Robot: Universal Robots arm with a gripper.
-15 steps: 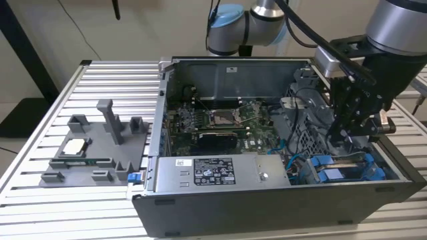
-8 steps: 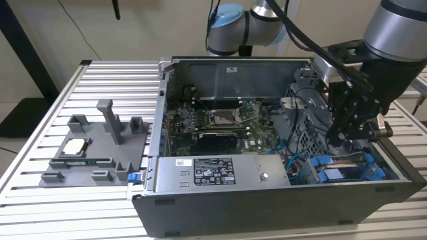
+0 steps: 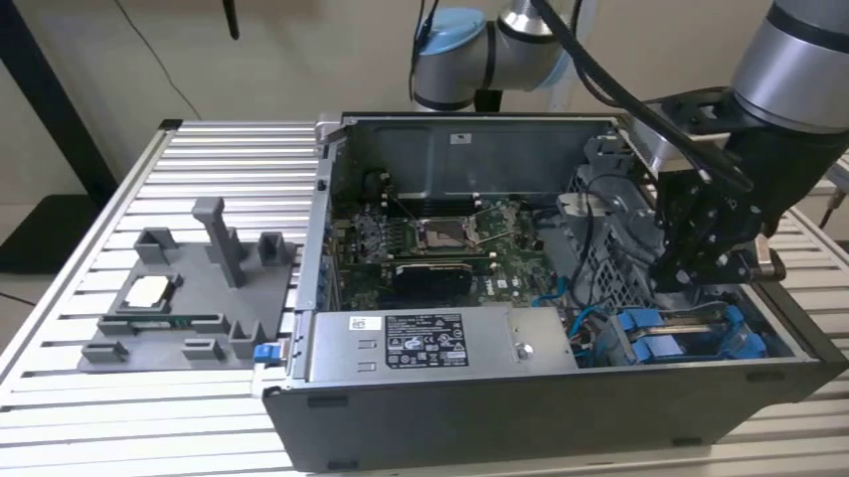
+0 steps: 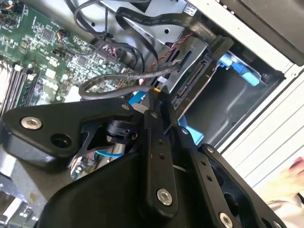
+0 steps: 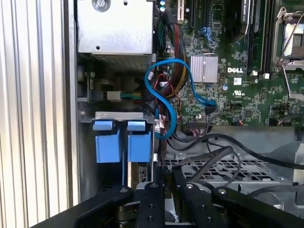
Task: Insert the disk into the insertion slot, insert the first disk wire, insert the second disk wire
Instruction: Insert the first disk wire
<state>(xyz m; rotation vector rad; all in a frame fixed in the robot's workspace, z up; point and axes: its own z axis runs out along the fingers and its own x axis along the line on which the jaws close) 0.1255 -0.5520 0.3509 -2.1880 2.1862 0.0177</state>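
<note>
Exterior view shows claw inside computer case, above insertion slot

Not much legible here, honestly. The grey metal power-supply box carries a black sticker crammed with white print too small to make out, plus a white barcode label, both well apart from the gripper. The green motherboard bears a white logo and tiny component markings.
</note>
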